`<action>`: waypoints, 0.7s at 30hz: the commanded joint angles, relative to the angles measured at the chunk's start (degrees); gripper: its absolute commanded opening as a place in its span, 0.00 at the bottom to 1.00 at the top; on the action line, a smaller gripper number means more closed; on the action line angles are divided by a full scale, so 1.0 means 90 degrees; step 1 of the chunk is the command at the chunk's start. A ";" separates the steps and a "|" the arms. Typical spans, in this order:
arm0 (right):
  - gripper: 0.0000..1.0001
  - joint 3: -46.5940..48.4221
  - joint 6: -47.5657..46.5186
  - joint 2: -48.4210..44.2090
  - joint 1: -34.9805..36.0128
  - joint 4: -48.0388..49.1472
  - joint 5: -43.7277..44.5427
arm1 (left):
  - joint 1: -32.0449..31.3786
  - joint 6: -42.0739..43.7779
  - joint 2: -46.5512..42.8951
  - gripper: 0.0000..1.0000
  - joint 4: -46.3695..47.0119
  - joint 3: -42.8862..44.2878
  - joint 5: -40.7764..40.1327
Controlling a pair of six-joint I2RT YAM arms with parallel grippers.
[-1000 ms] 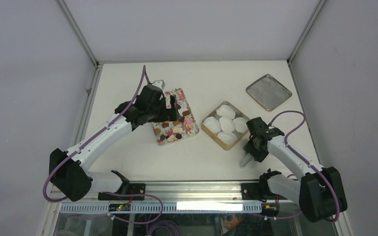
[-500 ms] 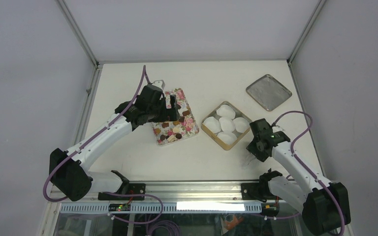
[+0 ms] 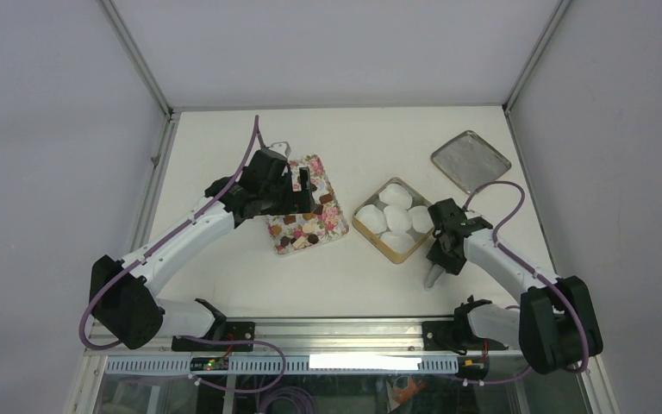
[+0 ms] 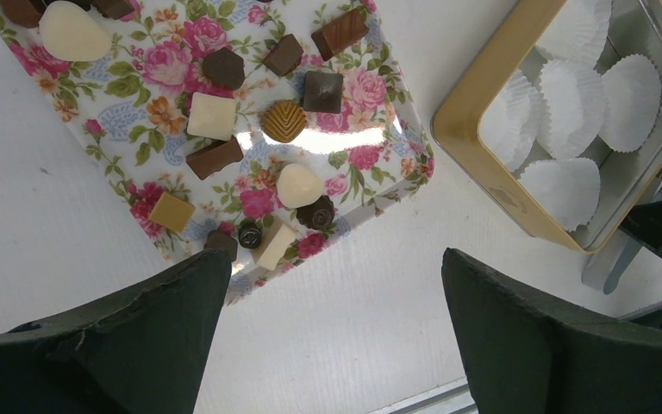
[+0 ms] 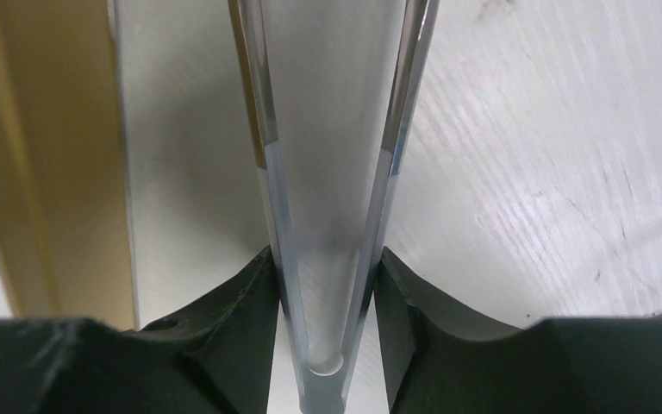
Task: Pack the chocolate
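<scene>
the chocolate (image 4: 284,121) lay loose on the floral tray (image 4: 362,90), dark, tan and cream pieces scattered across its near half. the left gripper (image 4: 336,267) hung over the tray with its fingers spread wide and nothing between them; from above, that arm covered much of the tray's left side. just right of the tray, apart from it, sat a gold-rimmed tin (image 4: 483,86) lined with white paper cups (image 4: 569,95), none with a piece in it as far as could be seen. the right gripper (image 5: 323,267) was clamped on metal tongs (image 5: 269,172), whose tips pointed down at the table (image 3: 345,276) just beside the tin's near right wall. a flat metal lid (image 3: 471,161) lay well apart at the far right.
</scene>
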 commanded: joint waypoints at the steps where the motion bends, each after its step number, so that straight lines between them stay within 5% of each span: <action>1: 0.40 0.0317 -0.0410 0.0181 0.0013 0.0575 0.0090 | -0.0036 -0.0019 -0.0142 0.99 0.0217 0.0080 -0.0129; 4: 0.40 0.0330 -0.0405 0.0230 0.0017 0.0563 0.0092 | -0.0039 -0.0045 -0.0116 0.99 0.0223 0.0081 -0.0121; 15: 0.00 0.1121 -0.0371 -0.1008 0.0012 -0.0910 0.0462 | -0.0036 0.0043 -0.0239 0.99 0.0211 0.0068 -0.0262; 21: 0.00 0.2101 -0.0801 -0.1310 0.0020 -0.1638 0.0315 | -0.0036 0.0168 -0.0230 0.99 0.0205 0.0145 -0.0529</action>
